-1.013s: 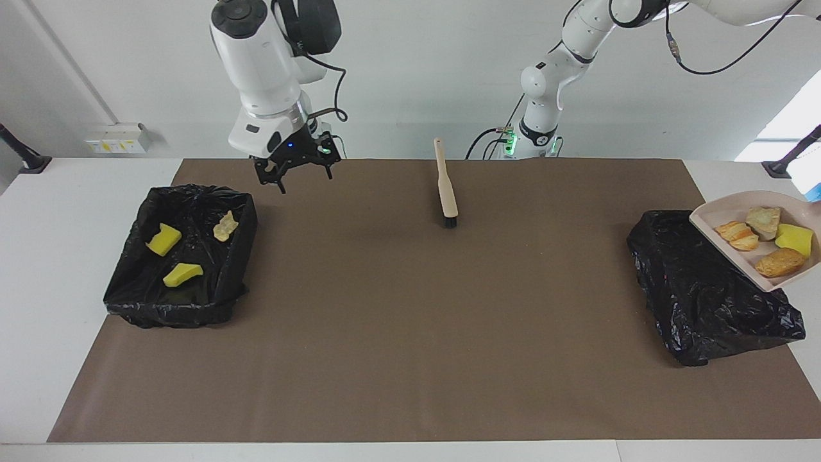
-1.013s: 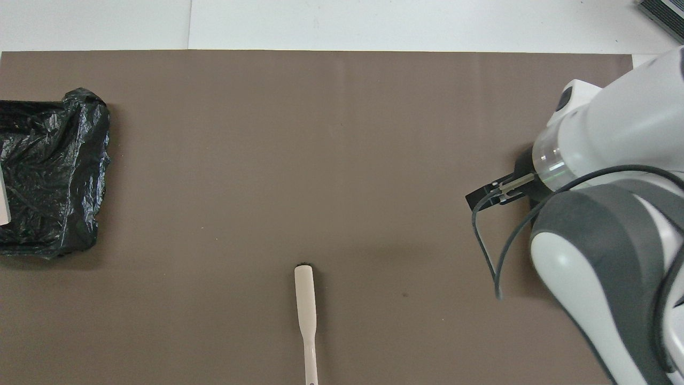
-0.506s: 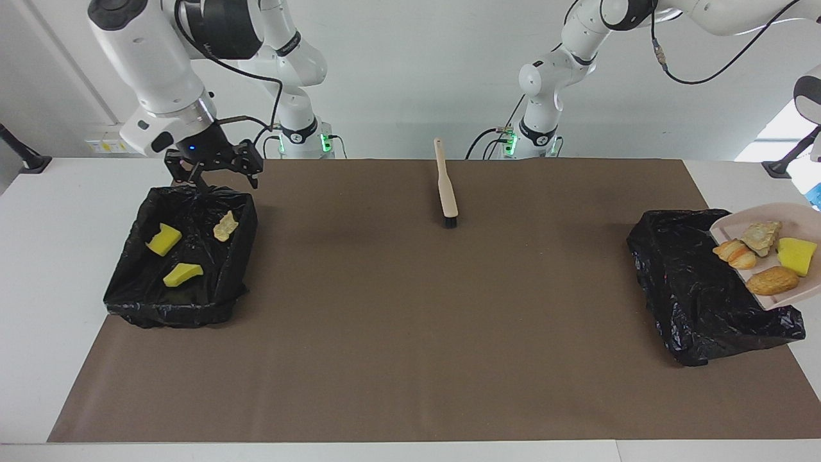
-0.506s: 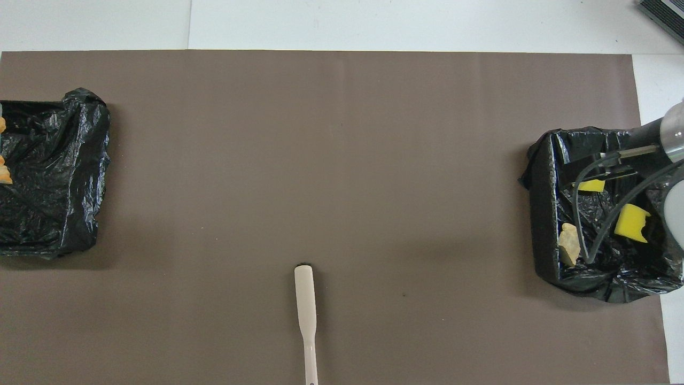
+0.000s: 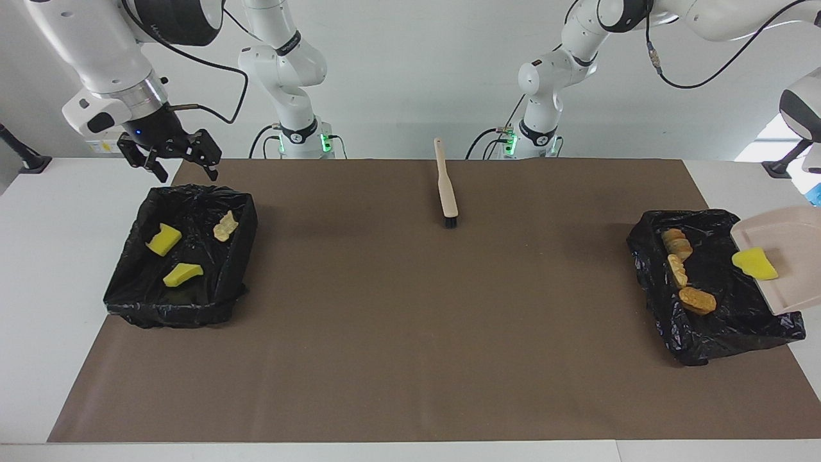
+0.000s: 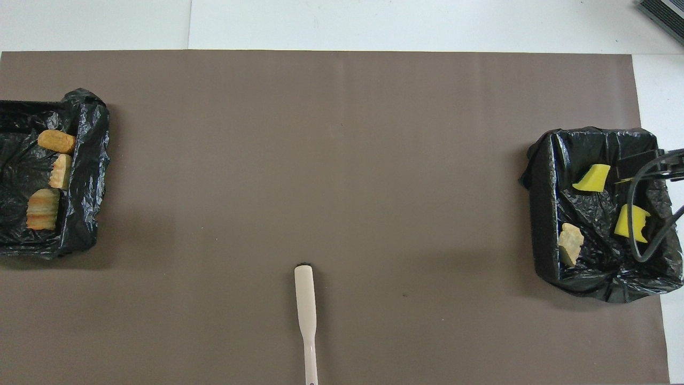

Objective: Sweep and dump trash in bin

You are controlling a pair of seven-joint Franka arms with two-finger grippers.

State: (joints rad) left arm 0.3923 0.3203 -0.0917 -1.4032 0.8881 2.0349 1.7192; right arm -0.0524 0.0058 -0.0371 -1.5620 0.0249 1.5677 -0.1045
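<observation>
yellow trash [image 5: 755, 264] on tilted dustpan [image 5: 786, 256]; left pincer unseen.

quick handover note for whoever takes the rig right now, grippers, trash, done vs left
Right gripper: open, empty, raised by the bin at the right arm's end.
Left gripper: out of view; the tilted dustpan is over the bin at the left arm's end.
Done: two yellow sponge chunks and one tan piece lie in the right arm's bin; three bread pieces lie in the left arm's bin.
Left: one yellow sponge chunk is on the dustpan, not yet dumped.
Brush lies on the mat, mid-table, near the robots.
</observation>
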